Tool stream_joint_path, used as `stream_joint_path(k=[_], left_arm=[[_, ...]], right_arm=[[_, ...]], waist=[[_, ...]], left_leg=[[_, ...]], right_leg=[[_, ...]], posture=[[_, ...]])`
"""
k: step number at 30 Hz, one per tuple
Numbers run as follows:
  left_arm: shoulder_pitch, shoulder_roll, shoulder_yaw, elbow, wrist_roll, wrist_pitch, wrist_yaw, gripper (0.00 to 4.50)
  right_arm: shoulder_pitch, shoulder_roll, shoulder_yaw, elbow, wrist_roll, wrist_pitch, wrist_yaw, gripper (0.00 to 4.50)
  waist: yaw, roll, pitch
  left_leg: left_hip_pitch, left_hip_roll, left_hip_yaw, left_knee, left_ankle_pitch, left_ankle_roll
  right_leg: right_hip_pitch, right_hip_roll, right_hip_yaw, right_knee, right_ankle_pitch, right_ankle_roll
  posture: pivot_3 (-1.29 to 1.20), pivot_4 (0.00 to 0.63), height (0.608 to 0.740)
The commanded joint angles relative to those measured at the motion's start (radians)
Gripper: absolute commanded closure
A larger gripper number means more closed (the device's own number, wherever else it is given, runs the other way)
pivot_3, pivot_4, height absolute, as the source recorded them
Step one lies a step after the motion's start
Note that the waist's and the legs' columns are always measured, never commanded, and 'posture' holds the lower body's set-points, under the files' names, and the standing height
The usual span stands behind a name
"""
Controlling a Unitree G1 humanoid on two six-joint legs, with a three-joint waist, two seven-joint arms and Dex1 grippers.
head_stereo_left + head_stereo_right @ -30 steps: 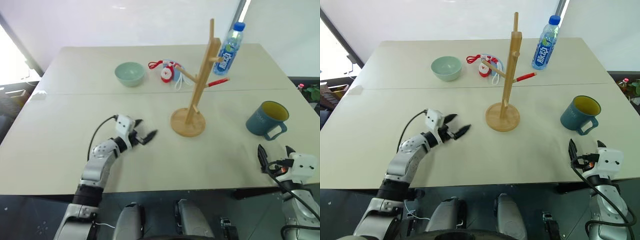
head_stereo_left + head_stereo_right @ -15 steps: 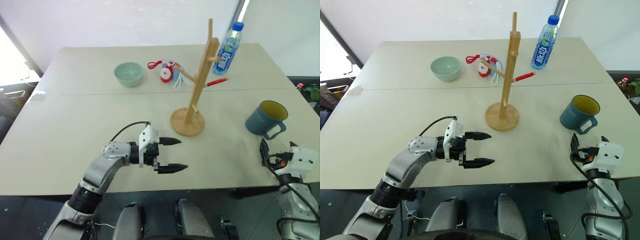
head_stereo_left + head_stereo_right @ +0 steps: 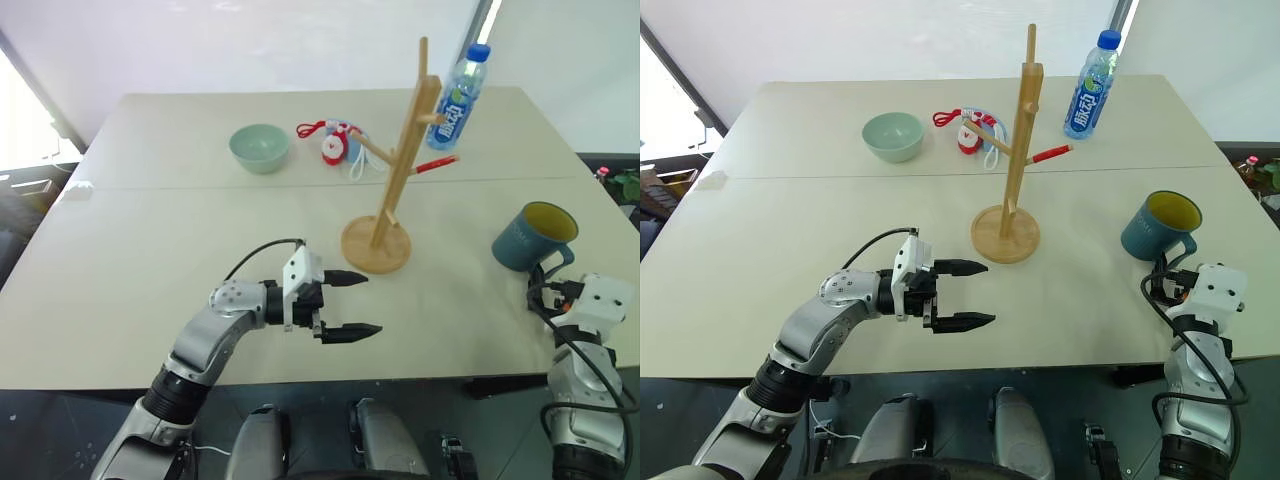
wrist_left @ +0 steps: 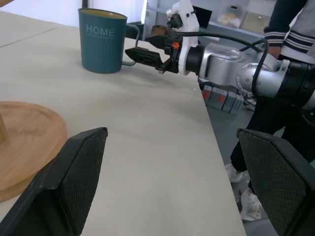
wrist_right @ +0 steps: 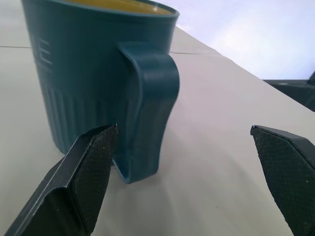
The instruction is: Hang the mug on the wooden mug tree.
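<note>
Right pincer lining up on the mug's handle

The mug (image 3: 1160, 224) is standing upright near the table's (image 3: 790, 220) right edge, its handle facing the right gripper (image 5: 182, 162), whose fingers are spread wide, one fingertip just beside the handle, gripping nothing. The left gripper (image 3: 965, 294) is hovering open and empty near the wooden mug tree (image 3: 1012, 160). The mug's yellow inside is looking empty.

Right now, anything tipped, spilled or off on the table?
Nothing stands out. The mug stands upright near the right gripper, the wooden mug tree upright on its base, and the water bottle upright behind it.
</note>
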Motion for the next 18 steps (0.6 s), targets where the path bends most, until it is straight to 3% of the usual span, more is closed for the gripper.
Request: stream_joint_path(k=[1, 12, 16, 18], left_arm=[[-0.004, -0.006, -0.005, -0.044, -0.008, -0.014, 0.003, 0.0], [-0.011, -0.006, -0.003, -0.044, -0.008, -0.013, 0.005, 0.0], [-0.01, -0.006, -0.001, -0.043, -0.006, -0.014, 0.007, 0.0], [-0.01, -0.006, 0.0, -0.044, -0.006, -0.014, 0.01, 0.0]], right_arm=[[-0.026, -0.014, -0.033, 0.006, -0.012, 0.011, -0.046, 0.05], [-0.095, 0.013, -0.034, 0.046, 0.027, 0.038, -0.095, 0.05], [-0.114, 0.02, -0.033, 0.058, 0.056, 0.041, -0.077, 1.32], [-0.116, 0.022, -0.031, 0.059, 0.068, 0.044, -0.07, 2.4]], waist=[[0.0, 0.0, 0.0], [-0.001, 0.0, 0.0], [-0.003, 0.0, 0.0], [-0.001, 0.0, 0.0]], left_leg=[[0.0, 0.0, 0.0, 0.0, 0.0, 0.0], [0.0, 0.0, 0.0, 0.0, 0.0, 0.0], [0.0, 0.0, 0.0, 0.0, 0.0, 0.0], [0.0, 0.0, 0.0, 0.0, 0.0, 0.0]], right_leg=[[0.0, 0.0, 0.0, 0.0, 0.0, 0.0], [0.0, 0.0, 0.0, 0.0, 0.0, 0.0], [0.0, 0.001, 0.0, 0.0, 0.0, 0.0], [0.0, 0.001, 0.0, 0.0, 0.0, 0.0]], posture=[[0.0, 0.15, 0.74], [0.0, 0.15, 0.74], [0.0, 0.15, 0.74], [0.0, 0.15, 0.74]])
